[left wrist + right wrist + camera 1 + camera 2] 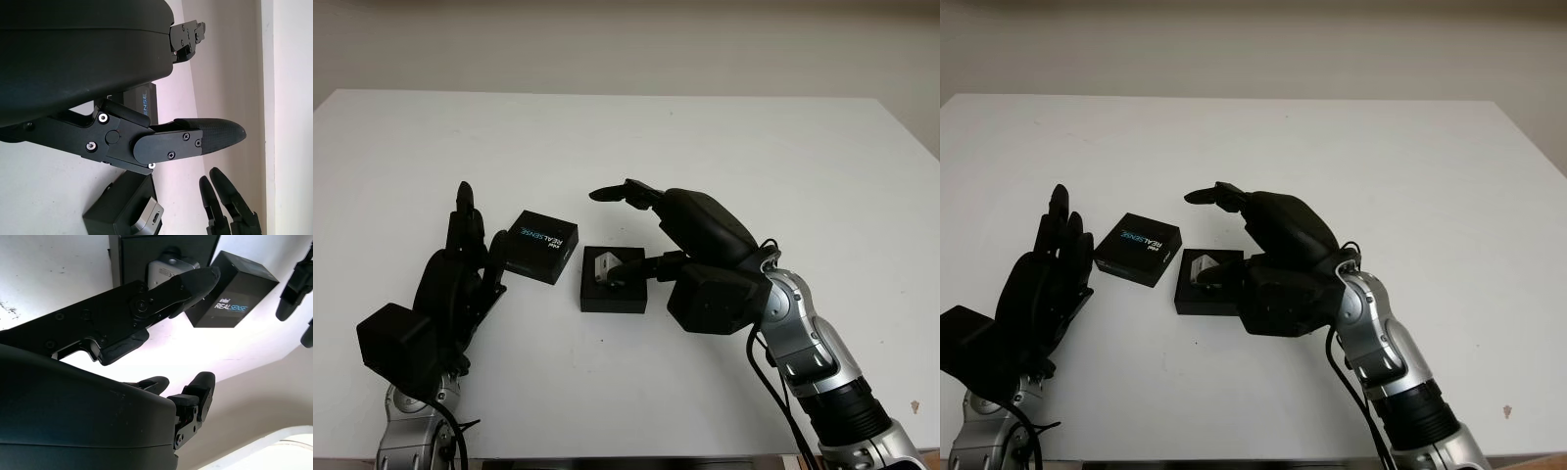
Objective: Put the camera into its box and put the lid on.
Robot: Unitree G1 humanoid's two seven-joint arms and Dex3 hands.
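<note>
— What did you have in front of you at that moment?

— The biggest thing was the white table (724, 147). On it, my right hand (651, 235) stood over the right side of the open black box (613, 281). The upper fingers arched above the box, and the thumb (188, 284) reached low toward the camera (604, 264).

— Did the right hand hold the camera?

— No, I held nothing with it; the hand was open. The thumb tip was just at the camera, but I could not tell if it really touched it.

— And the other hand?

— My left hand (460, 274) was at the left side of the table, also open and with nothing in it, the fingers pointing away from me. It was just beside the lid (542, 246).

— Where was the lid?

— The lid lay flat on the table, to the left of the box and a little farther from me, close to the box corner. It was black, with the word REALSENSE printed on the top.

— And the camera, the smallest thing?

— The small silver camera sat inside the box, in the left part, and the box was not covered.
</note>
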